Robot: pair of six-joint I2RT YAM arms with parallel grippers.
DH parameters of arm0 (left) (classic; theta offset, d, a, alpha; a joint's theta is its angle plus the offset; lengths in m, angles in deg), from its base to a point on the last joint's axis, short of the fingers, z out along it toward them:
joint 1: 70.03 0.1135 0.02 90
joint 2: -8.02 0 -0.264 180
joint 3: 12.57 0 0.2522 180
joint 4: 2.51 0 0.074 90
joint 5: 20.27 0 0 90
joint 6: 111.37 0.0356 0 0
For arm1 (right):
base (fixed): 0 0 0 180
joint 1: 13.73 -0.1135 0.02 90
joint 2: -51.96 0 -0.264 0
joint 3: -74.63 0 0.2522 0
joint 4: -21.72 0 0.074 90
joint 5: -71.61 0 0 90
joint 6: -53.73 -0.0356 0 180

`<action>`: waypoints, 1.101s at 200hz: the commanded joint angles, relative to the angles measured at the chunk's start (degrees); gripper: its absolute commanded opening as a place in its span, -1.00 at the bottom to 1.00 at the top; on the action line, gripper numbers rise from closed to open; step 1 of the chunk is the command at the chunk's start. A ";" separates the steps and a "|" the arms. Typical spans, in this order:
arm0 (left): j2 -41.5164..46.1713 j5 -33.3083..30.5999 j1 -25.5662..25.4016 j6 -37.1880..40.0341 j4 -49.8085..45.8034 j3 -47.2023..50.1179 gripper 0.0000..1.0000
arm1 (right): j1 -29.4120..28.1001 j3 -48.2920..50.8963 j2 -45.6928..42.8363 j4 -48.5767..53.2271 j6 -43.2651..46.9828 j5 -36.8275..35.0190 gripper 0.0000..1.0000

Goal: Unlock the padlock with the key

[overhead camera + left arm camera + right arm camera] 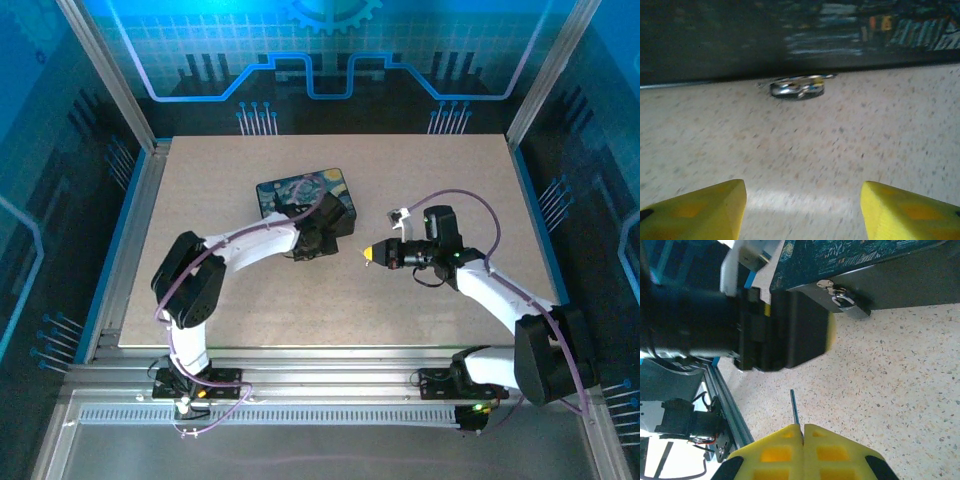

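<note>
Padlock point(797, 86) against box point(740, 35) edge, left end effector point(803, 189) agape, right end effector point(802, 427) seemingly pinching key point(795, 407)

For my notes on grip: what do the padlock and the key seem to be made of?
The padlock: likely polished metal, silvery with bright reflections. The key: probably metal too, thin, dark grey, dull; too small to be sure.

Tally, all views.
- Arms: 2 logged, left arm point(235, 245) & right arm point(495, 290).
- Grippers: 2 logged, left gripper point(803, 200) & right gripper point(803, 429). 2 yellow fingers point(705, 210) seen on ea., 4 total.
- 1 painted box point(300, 192) noted.
- 1 padlock point(849, 304), silver, noted.
- 1 key point(795, 407), thin, dark, noted.
- 1 small white item point(400, 213) recorded.
- 1 table point(440, 170) recorded.
</note>
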 commanded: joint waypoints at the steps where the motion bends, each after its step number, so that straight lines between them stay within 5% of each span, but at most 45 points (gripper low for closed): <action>1: -1.97 -10.18 -1.08 -2.32 12.04 4.26 0.24 | 0.83 -1.63 -0.12 1.45 1.28 0.64 -1.00; 53: -4.14 -20.22 -1.40 -2.88 21.63 10.24 0.22 | 1.38 -1.44 -1.39 3.29 1.69 0.62 -1.00; 131: -7.86 -23.33 -1.61 2.56 32.98 11.62 0.20 | 1.42 -3.86 0.78 4.35 1.97 0.98 -1.00; 220: -9.79 -26.93 -1.70 1.48 28.75 6.74 -0.55 | 1.47 -3.82 1.34 6.33 3.78 1.10 -1.00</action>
